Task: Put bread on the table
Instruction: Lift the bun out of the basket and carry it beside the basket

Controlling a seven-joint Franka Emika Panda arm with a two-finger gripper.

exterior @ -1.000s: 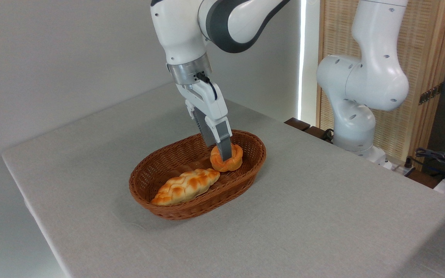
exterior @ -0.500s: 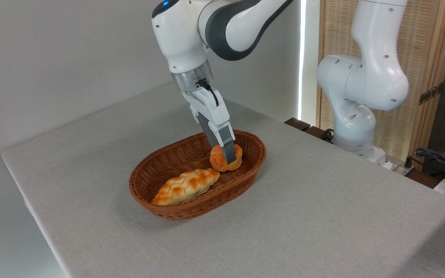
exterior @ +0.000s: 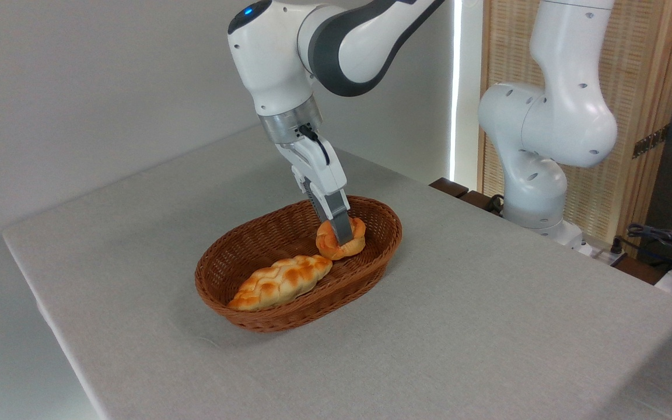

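The small round orange-golden bread bun [exterior: 336, 242] with a lumpy swirled top sits at the right end of the brown oval wicker basket [exterior: 254, 315], and the white-and-grey claw [exterior: 343, 234] comes down on it from above at a slant. The one grey finger [exterior: 342, 224] that shows lies across the middle of the bun's top, with bread visible on either side of it; the other finger is hidden behind, so the claw appears closed on the bun, though whether the bun rests on the basket floor or hangs just above it cannot be told.

There are two pieces of bread in the basket: this bun and one longer, paler braided loaf [exterior: 280, 281], which lies toward the basket's left end, just beside the bun. There is one basket, standing near the middle of the light grey cloth-like tabletop [exterior: 487, 326]. One white robot arm [exterior: 336, 35] reaches over from the top of the picture.
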